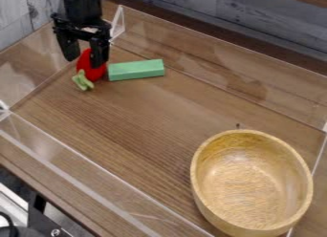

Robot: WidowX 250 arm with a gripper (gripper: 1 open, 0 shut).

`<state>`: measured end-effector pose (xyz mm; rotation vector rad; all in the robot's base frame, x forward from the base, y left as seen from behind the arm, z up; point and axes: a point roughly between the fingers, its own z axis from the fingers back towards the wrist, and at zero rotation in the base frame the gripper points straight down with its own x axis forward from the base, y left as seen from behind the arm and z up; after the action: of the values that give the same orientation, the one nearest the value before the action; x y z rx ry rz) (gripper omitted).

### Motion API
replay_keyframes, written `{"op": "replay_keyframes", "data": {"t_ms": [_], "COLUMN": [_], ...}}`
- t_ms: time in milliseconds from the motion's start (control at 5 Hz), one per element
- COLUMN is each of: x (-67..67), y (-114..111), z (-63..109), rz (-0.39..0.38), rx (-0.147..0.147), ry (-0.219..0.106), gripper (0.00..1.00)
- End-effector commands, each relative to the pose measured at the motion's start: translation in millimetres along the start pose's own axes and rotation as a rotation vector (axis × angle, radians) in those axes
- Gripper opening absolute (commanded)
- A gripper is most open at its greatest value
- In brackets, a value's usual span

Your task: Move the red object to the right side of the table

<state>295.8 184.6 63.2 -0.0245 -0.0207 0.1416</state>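
Red object is only partly seen: its upper portion is masked by the dark fingers of the hand, and only a bright-red body with a pale-green stem end at its lower left can be made out. It is located at the far left of the desk, lying on the wood-grain surface, with a flat green block just beside it on the right; whether the two touch cannot be determined. The arm is cut off by the top edge of the picture, so only the wrist and hand are recorded. The clear low walls around the desk are hard to trace except by their edges and reflections. A round wooden bowl is noted at the near right corner, well apart from the red object, and nothing is seen inside it. The hand is pointed straight down over the red object, its fingers spread wide on either side of it. No grip on the object is observed, and contact between the fingertips and the object cannot be confirmed.
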Motion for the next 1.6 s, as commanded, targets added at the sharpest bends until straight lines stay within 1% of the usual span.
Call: {"op": "replay_keyframes", "data": {"t_ms": [0,200,400,800,1000,1200,1400], "x": [10.8,12.1,12.1,17.7,19.3,19.3,20.2], "y": [4.5,4.7,3.0,3.8,4.2,3.4,1.3], "z": [12.4,9.0,10.6,-6.0,-11.1,-10.3,-1.3], "rz": [-0.006,-0.003,0.000,0.002,0.005,0.008,0.014], "rx": [0.035,0.033,0.027,0.035,0.035,0.032,0.025], "ry": [-0.049,-0.046,-0.048,-0.030,-0.026,-0.024,-0.032], "gripper": [1.00,1.00,1.00,1.00,0.00,0.00,0.00]}}
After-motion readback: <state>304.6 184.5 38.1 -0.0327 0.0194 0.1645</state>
